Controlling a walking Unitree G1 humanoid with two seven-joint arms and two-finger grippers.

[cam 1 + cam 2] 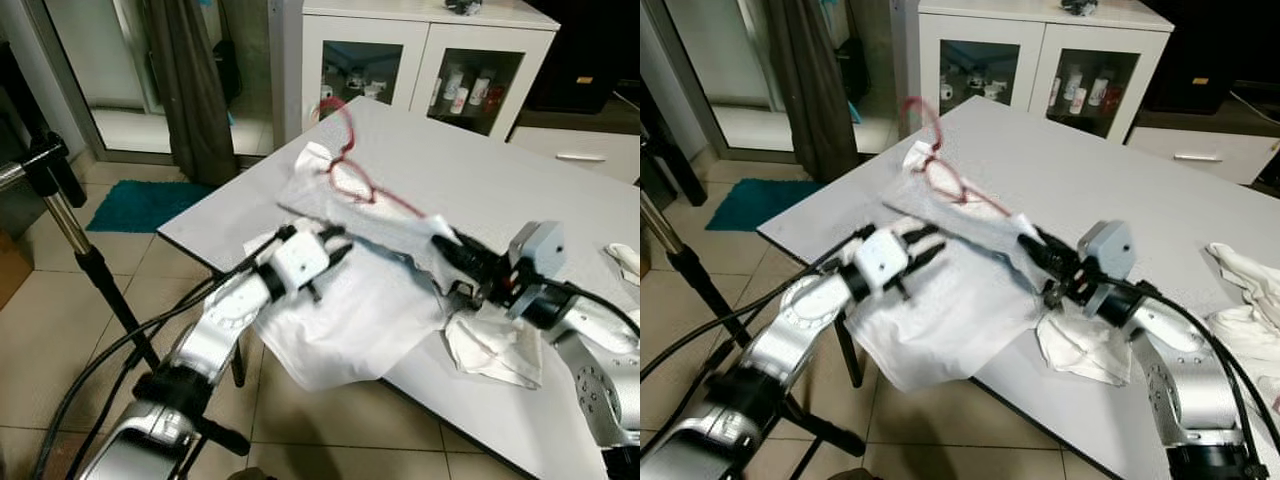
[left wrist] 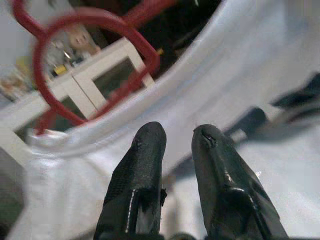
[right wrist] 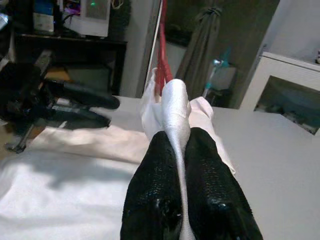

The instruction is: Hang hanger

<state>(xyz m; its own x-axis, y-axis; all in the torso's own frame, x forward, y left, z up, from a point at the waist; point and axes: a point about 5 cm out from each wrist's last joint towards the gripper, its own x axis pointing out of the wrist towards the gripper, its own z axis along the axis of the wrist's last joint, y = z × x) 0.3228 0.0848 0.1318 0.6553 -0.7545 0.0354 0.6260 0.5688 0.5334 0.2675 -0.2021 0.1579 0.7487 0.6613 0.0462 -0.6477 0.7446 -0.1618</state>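
Note:
A red hanger (image 1: 350, 185) lies tilted over the white table (image 1: 520, 180), its hook (image 1: 340, 115) raised toward the far corner. A white garment (image 1: 350, 315) is draped on it and spills over the table's near edge. My right gripper (image 1: 452, 247) is shut on the garment-covered end of the hanger arm; in the right wrist view the white cloth (image 3: 176, 107) runs out between its fingers (image 3: 155, 165). My left gripper (image 1: 335, 245) hovers open over the garment's left side, just below the hanger's neck loop (image 2: 90, 65), with nothing between its fingertips (image 2: 150, 137).
A crumpled white cloth (image 1: 495, 345) lies by my right wrist, another (image 1: 625, 260) at the table's right edge. A rack pole (image 1: 70, 225) stands at the left on the tiled floor. A white glass-door cabinet (image 1: 420, 60) stands behind the table, beside a dark curtain (image 1: 190, 90).

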